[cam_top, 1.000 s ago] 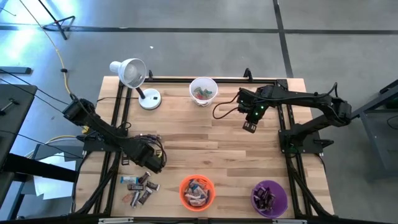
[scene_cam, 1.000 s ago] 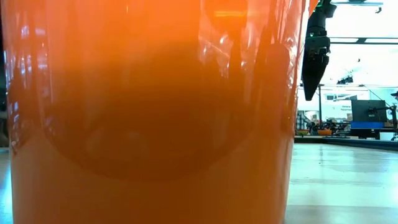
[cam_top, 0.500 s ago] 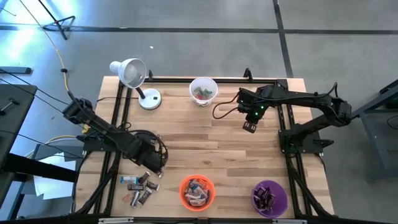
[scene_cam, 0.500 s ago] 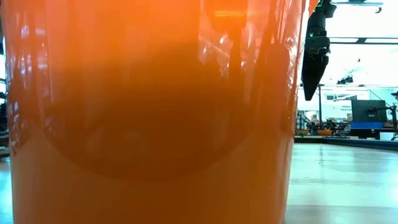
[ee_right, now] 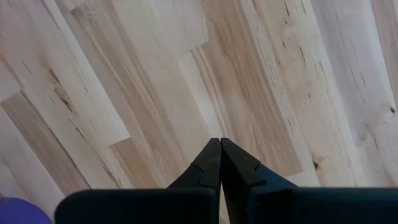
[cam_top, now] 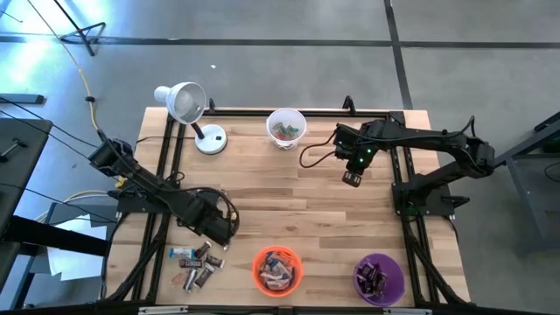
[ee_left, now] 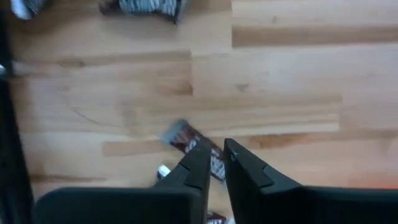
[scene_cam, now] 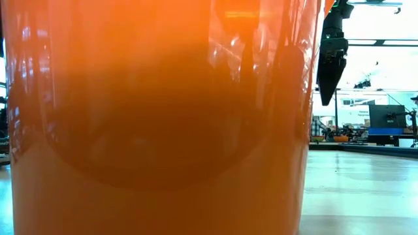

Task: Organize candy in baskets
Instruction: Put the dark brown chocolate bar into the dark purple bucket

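On the wooden tabletop [cam_top: 289, 188], the left gripper [cam_top: 220, 234] sits at about eight o'clock from the centre, just above the loose candy pile [cam_top: 197, 262] lying near the front-left edge. Its wrist view shows the fingers [ee_left: 199, 163] standing a narrow gap apart over a brown-wrapped candy bar [ee_left: 186, 138]; whether they pinch it or only stand in front of it cannot be told from that angle. More wrapped pieces lie farther off on the wood.

The right gripper [cam_top: 351, 178] hangs over bare boards at about two o'clock, its fingers pressed together with nothing between them.

The three baskets all hold candy: the white basket [cam_top: 286, 128] at twelve o'clock, the orange basket [cam_top: 277, 269] at six o'clock, and the purple basket [cam_top: 379, 278] at five o'clock. In the low view, the orange basket fills nearly everything. A white desk lamp [cam_top: 188, 111] stands at ten o'clock.
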You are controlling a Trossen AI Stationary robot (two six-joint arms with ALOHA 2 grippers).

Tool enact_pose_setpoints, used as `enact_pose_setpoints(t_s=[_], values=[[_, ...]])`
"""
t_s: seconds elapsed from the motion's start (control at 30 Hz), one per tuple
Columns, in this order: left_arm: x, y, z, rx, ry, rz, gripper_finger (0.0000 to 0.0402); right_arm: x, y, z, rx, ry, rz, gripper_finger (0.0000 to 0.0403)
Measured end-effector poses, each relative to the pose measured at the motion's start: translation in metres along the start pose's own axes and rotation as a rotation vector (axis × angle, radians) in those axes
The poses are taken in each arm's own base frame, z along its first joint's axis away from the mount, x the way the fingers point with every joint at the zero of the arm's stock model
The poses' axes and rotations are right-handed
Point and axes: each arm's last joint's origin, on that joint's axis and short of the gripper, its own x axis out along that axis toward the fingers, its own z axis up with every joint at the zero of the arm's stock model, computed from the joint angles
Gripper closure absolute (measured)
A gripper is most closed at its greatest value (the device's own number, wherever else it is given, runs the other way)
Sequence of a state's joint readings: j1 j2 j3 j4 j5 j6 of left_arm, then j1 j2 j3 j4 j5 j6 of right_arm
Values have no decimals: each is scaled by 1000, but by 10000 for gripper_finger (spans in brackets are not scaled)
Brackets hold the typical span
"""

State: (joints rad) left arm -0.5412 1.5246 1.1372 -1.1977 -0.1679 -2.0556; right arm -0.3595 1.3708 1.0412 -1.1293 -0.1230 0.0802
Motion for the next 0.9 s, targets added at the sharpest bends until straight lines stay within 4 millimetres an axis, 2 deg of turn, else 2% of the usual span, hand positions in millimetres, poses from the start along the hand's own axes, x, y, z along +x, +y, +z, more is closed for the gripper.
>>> enact_pose_setpoints(t_s=[0.2,0.47,0.73,0.9], values=[[13,0,-10,19,45,-65,324,0,0,0,-28,2,0,403],[32,-2,-32,-153,180,-76,278,0,0,0,-88,3,0,403],[58,-15,-48,-166,232,-66,260,0,0,0,-196,3,0,403],[73,-17,-53,-200,250,21,258,0,0,0,-223,3,0,403]])
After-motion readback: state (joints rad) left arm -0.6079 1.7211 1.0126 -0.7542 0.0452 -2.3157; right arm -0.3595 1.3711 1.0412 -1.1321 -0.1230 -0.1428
